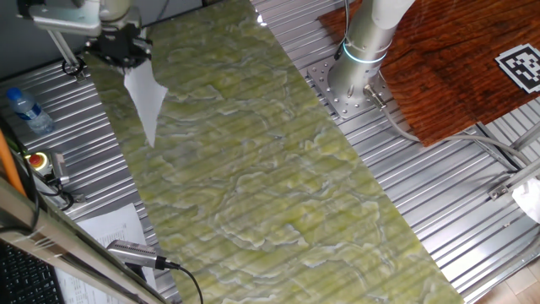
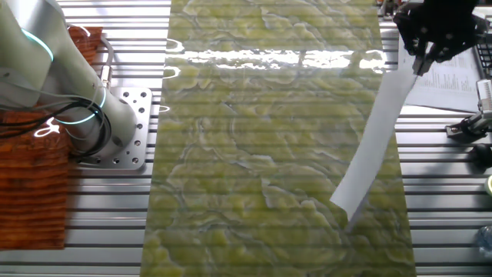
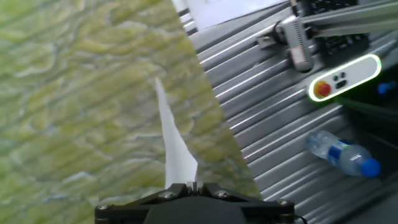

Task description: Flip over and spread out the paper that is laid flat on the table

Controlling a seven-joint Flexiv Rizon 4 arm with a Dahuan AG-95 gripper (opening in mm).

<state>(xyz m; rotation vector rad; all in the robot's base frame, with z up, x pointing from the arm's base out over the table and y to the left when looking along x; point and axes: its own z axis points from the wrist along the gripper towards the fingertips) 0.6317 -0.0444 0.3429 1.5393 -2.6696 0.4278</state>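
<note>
The white paper (image 1: 145, 100) hangs folded and narrow from my gripper (image 1: 124, 59), lifted off the green-yellow marbled table (image 1: 253, 169). In the other fixed view the paper (image 2: 375, 146) hangs down from the gripper (image 2: 423, 63), its lower tip close to the mat near the mat's edge. In the hand view the paper (image 3: 174, 146) runs away from the shut fingers (image 3: 194, 186) over the mat's edge. The gripper is shut on the paper's top edge.
Ribbed silver panels (image 1: 439, 194) flank the mat. A water bottle (image 1: 25, 110), a lit emergency button (image 3: 339, 81), a printed sheet (image 1: 110, 226) and a mounted camera (image 1: 135, 252) lie on the panel beside the gripper. The arm's base (image 1: 354, 67) and a reddish-brown board (image 1: 456, 59) are opposite.
</note>
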